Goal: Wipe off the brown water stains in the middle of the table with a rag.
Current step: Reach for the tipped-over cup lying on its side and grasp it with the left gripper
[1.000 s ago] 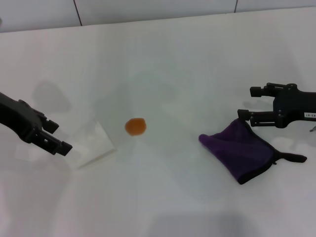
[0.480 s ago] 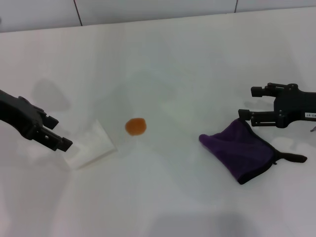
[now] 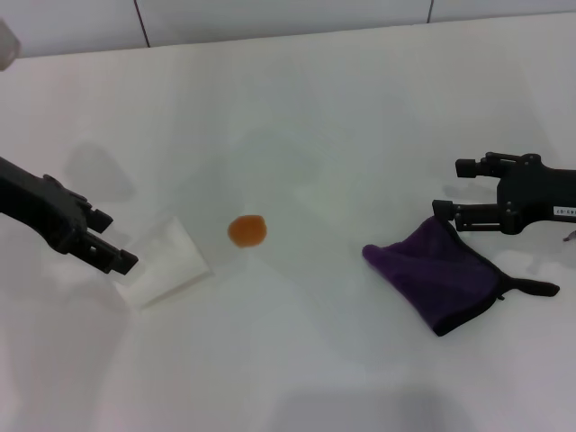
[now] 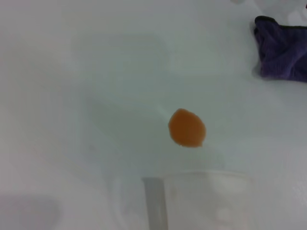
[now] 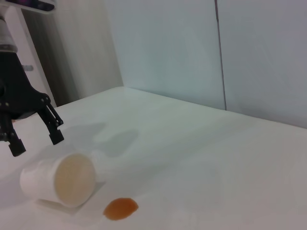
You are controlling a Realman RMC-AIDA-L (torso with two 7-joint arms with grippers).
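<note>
A small round orange-brown stain (image 3: 247, 231) lies in the middle of the white table (image 3: 315, 99). It also shows in the left wrist view (image 4: 187, 128) and the right wrist view (image 5: 121, 208). The dark purple rag (image 3: 439, 274) with black trim lies crumpled on the table at the right; its edge shows in the left wrist view (image 4: 283, 48). My right gripper (image 3: 452, 187) is open and empty, just above and behind the rag's far corner. My left gripper (image 3: 112, 241) is open and empty at the left, also seen in the right wrist view (image 5: 36, 140).
A pale translucent cup (image 3: 166, 261) lies on its side just right of my left gripper, between it and the stain. Its beige mouth faces the right wrist camera (image 5: 60, 179). A wall runs along the table's far edge.
My left gripper has shifted slightly to the right, toward the fallen cup. The right arm, the rag and the stain have not moved.
</note>
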